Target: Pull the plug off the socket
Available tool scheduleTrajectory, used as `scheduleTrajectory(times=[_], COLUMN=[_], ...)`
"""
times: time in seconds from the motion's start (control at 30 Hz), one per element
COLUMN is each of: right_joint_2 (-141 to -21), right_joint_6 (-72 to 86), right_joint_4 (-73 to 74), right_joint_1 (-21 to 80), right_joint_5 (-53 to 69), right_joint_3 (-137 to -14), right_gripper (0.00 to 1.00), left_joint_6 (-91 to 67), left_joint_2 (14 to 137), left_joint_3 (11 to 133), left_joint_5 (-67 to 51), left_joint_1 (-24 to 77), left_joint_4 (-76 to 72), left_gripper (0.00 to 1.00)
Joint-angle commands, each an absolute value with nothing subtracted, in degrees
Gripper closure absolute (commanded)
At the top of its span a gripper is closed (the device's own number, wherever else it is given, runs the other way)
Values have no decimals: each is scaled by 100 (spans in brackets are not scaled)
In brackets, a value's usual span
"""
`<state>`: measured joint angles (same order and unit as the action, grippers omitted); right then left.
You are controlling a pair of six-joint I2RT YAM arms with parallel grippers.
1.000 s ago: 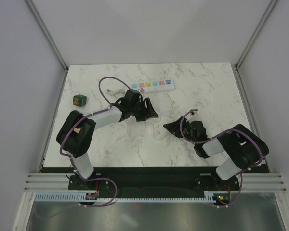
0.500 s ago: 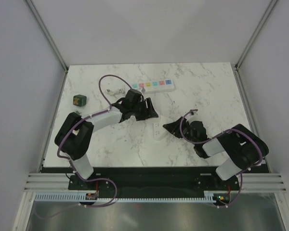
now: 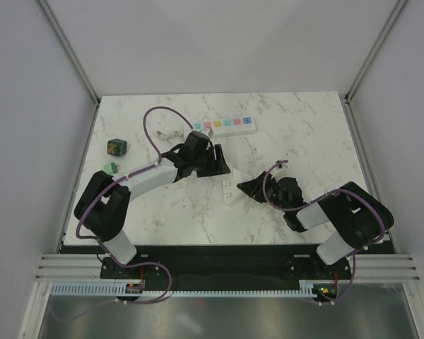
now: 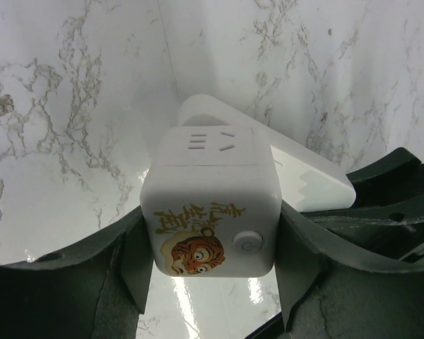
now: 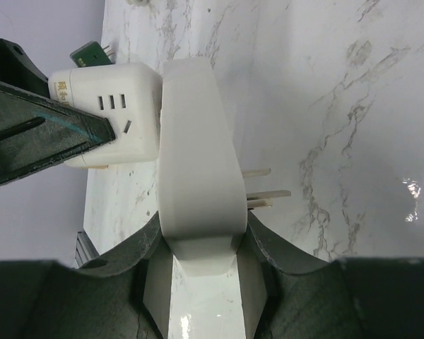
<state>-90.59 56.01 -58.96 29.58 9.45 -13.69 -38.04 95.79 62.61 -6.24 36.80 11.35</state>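
Hands are meeting near the middle of the table (image 3: 304,141). The left hand (image 4: 212,279) is clamping a white cube (image 4: 210,205) between its two fingers; the cube is showing a tiger picture and a round button on the face toward the wrist camera. The right hand (image 5: 201,275) is gripping a flat white block (image 5: 194,155) by one end, its fingers pressing on the block's two broad sides. The cube is resting against one broad face of the block, and metal prongs (image 5: 265,192) are sticking out of the opposite face.

The dark green plug (image 3: 116,147) is lying free on the table toward the left edge, orange-yellow mark up. It is well apart from both hands, to the left of the left hand and farther from the arm bases, and it is not touching the socket. The socket (image 3: 226,126) is lying flat along the far part of the table, just beyond the left hand. Its pastel outlets are facing up and its cord stub (image 3: 171,134) is at its left end. A small bright-green block (image 3: 110,167) is lying just on the near side of the plug.
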Motion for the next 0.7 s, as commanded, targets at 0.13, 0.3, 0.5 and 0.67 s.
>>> scheduleTrajectory(times=[0.13, 0.3, 0.5, 0.67], right_joint_2=[-9272, -9272, -9281, -9054], right_joint_6=[5159, 5185, 5238, 5405], right_joint_4=[-4658, -4667, -4667, -4641], right_joint_1=[2742, 2742, 2742, 2742], right_joint_5=[-79, -114, -167, -421], right_joint_3=[-1125, -1125, -1125, -967], right_gripper=[100, 100, 100, 100], left_joint_6=[-4068, -3947, -2400, -2855], left_joint_2=[9026, 9009, 9333, 9150], left_joint_3=[5056, 5202, 6239, 5758], left_joint_5=[-1896, -1680, 1388, 188], left_joint_1=[2621, 2653, 4129, 3737], left_joint_4=[37, 375, 2003, 1330], left_gripper=[98, 98, 98, 98])
